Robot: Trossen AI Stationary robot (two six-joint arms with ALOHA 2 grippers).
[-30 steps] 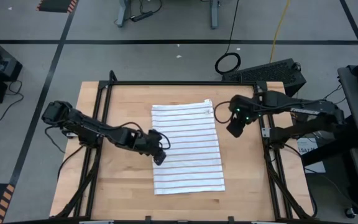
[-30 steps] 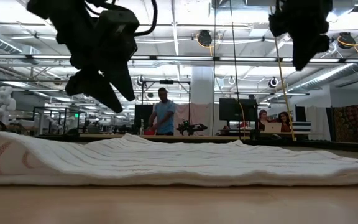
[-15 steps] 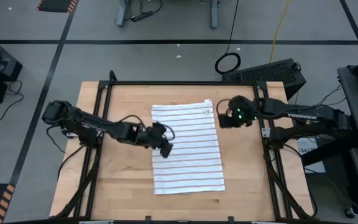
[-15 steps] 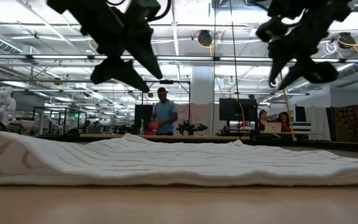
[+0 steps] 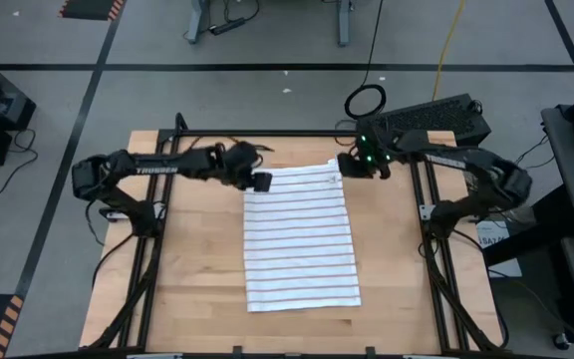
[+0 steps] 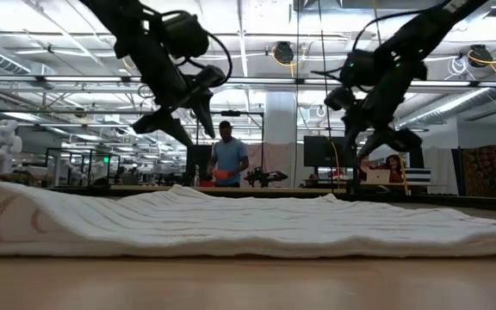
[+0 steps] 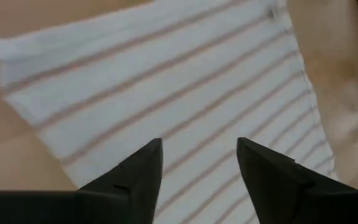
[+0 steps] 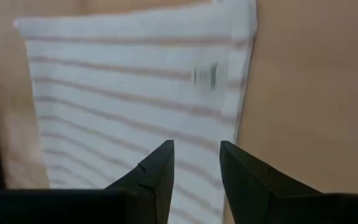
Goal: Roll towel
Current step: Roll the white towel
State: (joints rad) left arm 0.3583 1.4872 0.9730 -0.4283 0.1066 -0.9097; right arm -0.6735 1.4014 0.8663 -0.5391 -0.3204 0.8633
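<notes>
Your towel (image 5: 300,237) lies flat and fully unrolled at the middle of the surface (image 5: 197,269); no rolling is done yet, so the whole roll remains. It is thin, white, crossed by narrow dark stripes, with a small tag (image 8: 206,75) near its far edge. Your left claw (image 5: 260,181) and right claw (image 5: 347,165) hover over its two far corners, both open, gripping nothing.
</notes>
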